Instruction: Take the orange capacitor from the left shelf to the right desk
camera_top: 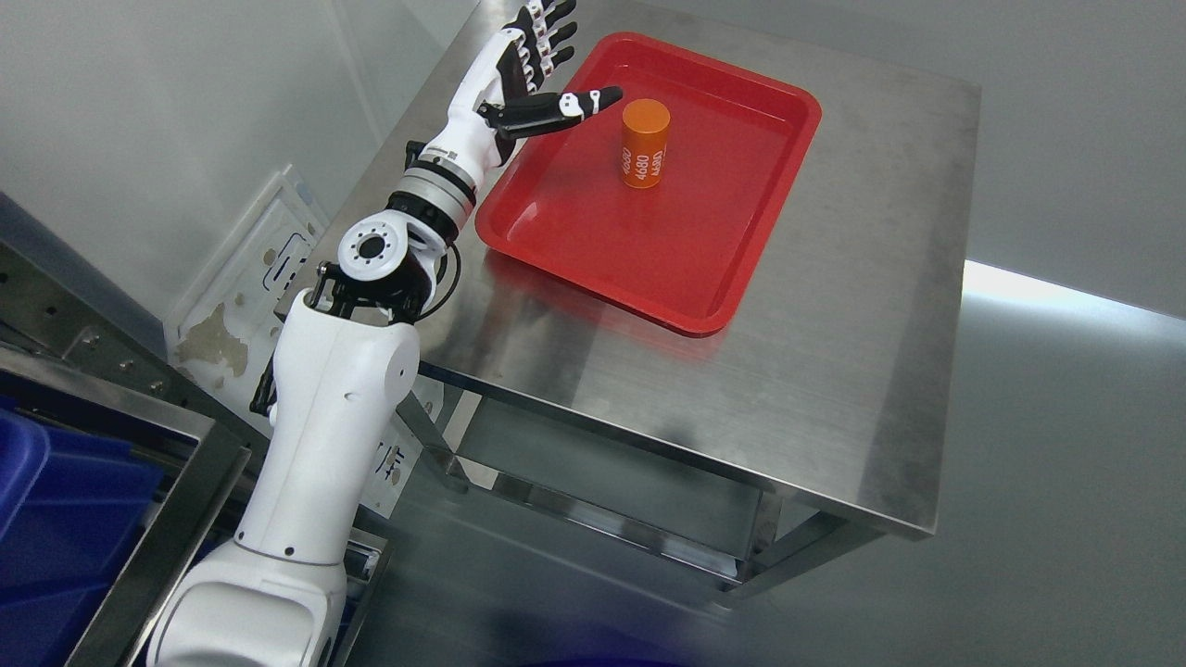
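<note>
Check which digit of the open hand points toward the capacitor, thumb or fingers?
The thumb of the left hand: it reaches sideways toward the orange capacitor, without touching. The other fingers point up, away.

The left arm (pixel 324 445) has smooth white shells. Its wrist joint carries a round white cap ringed with small dark holes, with black cables looping beside it. A black and silver ringed wrist leads to the left hand (pixel 519 79), white-backed, with black-and-white fingers (pixel 547 37).

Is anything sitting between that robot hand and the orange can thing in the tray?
Nothing visible. The left hand is open beside the orange capacitor, which stands upright in the red tray on the steel desk.
</note>
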Available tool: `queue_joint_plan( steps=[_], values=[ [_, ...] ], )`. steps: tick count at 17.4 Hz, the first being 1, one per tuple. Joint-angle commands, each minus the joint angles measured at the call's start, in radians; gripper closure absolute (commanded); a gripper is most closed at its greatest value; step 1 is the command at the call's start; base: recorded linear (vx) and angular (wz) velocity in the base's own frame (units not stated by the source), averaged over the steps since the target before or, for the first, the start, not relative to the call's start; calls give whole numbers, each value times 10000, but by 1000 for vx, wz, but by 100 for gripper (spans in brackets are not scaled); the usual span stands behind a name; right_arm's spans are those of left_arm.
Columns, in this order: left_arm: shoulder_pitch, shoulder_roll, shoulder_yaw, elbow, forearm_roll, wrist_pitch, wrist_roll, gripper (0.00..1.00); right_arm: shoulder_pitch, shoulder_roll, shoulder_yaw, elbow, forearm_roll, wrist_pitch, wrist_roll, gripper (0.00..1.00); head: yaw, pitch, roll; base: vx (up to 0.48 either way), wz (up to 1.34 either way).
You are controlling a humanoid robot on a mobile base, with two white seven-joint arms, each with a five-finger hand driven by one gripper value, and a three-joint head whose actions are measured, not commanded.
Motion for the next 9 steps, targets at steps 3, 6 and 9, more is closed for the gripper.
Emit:
queue_joint_plan(
  steps=[3, 6, 9],
  values=[
    [2600, 175, 969, -2800, 78, -754, 659, 0, 215, -175, -107, -175, 61, -7, 4, 0, 0, 0, 0, 0, 0],
    [3003, 175, 1029, -3414, 78, -1108, 738, 0, 230, -175, -107, -175, 61, -7, 4, 0, 0, 0, 0, 0, 0],
    [3002, 175, 1045, -3430, 78, -1184, 738, 0, 215, -175, -107, -175, 61, -7, 4, 0, 0, 0, 0, 0, 0]
  ],
)
